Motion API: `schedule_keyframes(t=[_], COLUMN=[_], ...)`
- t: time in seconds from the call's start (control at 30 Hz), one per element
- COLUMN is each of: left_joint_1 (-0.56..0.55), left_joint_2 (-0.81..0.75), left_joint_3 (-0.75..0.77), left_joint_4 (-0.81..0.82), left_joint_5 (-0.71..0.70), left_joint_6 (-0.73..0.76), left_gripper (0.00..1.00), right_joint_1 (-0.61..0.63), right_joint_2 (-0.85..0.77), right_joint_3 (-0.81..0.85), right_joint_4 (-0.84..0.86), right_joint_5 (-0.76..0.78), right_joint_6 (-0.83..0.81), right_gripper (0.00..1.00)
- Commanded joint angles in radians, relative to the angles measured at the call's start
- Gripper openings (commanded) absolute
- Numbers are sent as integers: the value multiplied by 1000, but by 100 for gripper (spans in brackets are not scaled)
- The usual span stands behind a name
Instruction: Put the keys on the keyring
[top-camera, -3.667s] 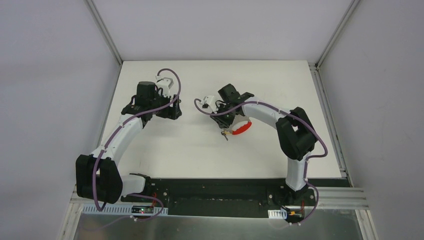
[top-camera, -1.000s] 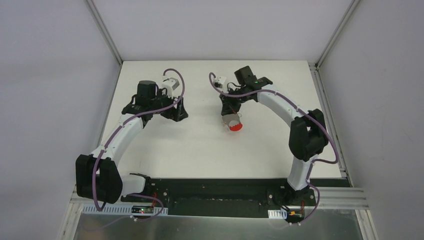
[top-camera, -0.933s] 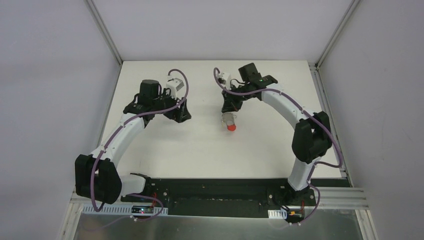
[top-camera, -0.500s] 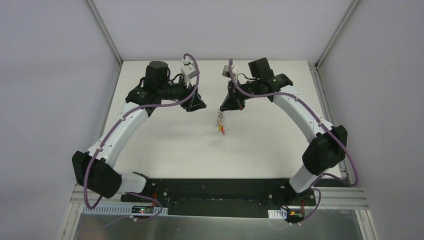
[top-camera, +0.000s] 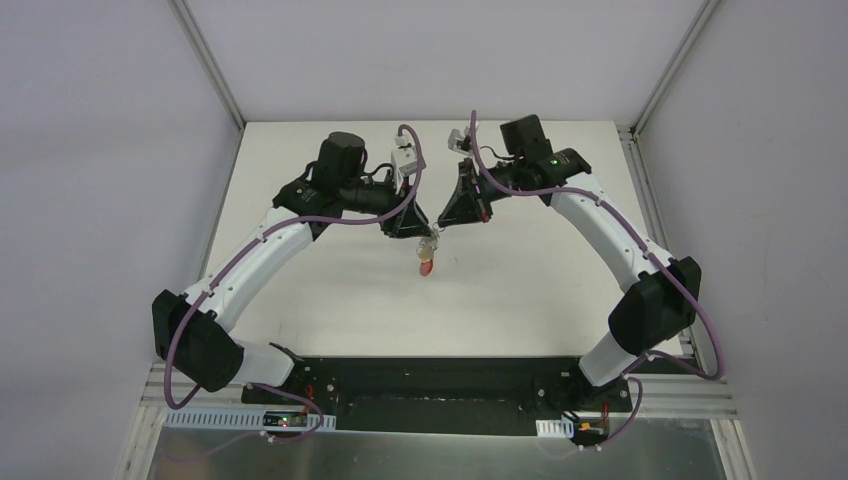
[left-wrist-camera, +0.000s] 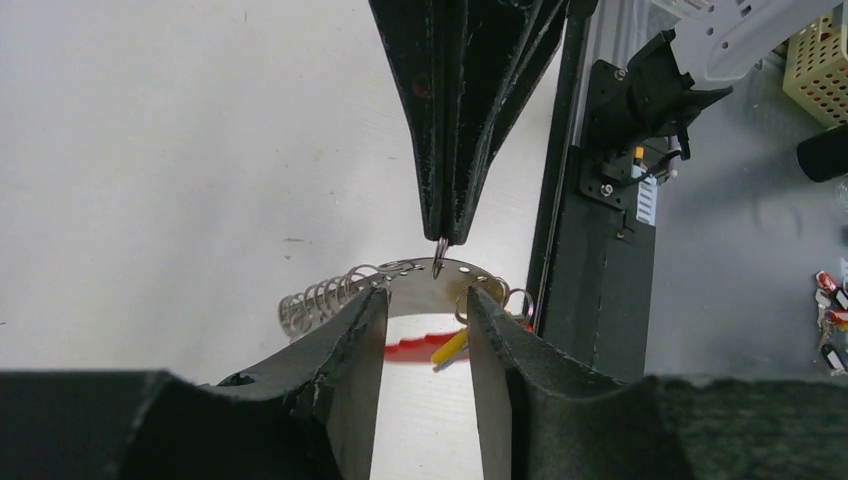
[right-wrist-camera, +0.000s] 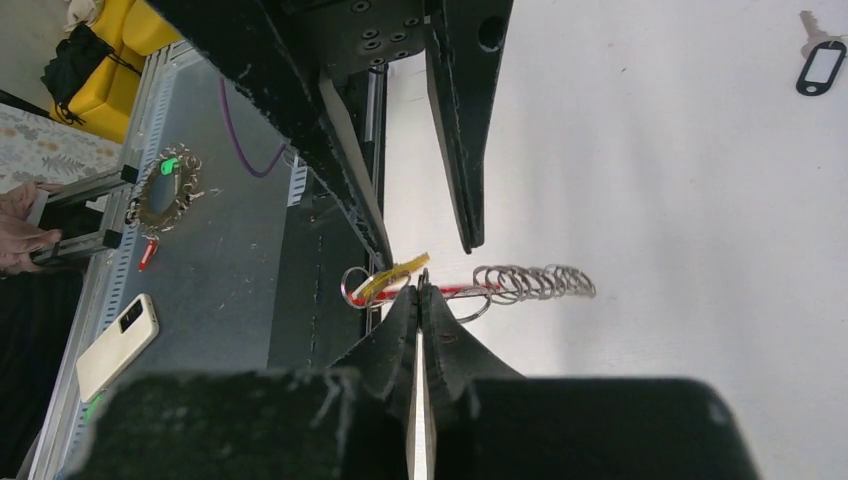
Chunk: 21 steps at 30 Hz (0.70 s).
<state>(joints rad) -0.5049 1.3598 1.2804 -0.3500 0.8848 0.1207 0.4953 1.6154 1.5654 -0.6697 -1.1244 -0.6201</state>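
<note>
The keyring (top-camera: 427, 256) hangs above the middle of the table: red crescent band (right-wrist-camera: 455, 291), a row of silver wire loops (right-wrist-camera: 535, 282), a yellow-tan tag (right-wrist-camera: 395, 274). My right gripper (right-wrist-camera: 418, 288) is shut on a small loop at the top of its metal band (left-wrist-camera: 425, 276). My left gripper (left-wrist-camera: 426, 305) faces it from the other side, its jaws a narrow gap apart over that band and pinching nothing I can see. In the left wrist view the right gripper (left-wrist-camera: 441, 238) comes down from above. A key (right-wrist-camera: 815, 58) with a black head lies on the table, far from both grippers.
The white table (top-camera: 560, 280) ends at a black rail (left-wrist-camera: 590, 200) at the near edge. Beyond it, on the grey floor, lie a phone (right-wrist-camera: 115, 345) and a ring of small parts (right-wrist-camera: 165, 190). Both arms crowd the table's centre.
The left arm has swung inward and met the right one at the centre. The right gripper has carried the keyring up. The left jaws have narrowed around its band.
</note>
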Motion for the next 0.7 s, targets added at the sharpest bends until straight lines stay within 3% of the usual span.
schedule_keyframes(t=[0.0,0.67], left_joint_1=[-8,-26], left_joint_2=[-22,-25], left_joint_3=[-20,-105], left_joint_4=[63,207], left_joint_5=[36,85], left_joint_6=[-32,-85], left_gripper=[34,26], right_joint_1=[1,-3], right_joint_2=[-45,-56], right_joint_3=[-8,-58], right_joint_4=[25,114], right_joint_5=[-76,-84], right_joint_6=[18,91], right_gripper=[0,0])
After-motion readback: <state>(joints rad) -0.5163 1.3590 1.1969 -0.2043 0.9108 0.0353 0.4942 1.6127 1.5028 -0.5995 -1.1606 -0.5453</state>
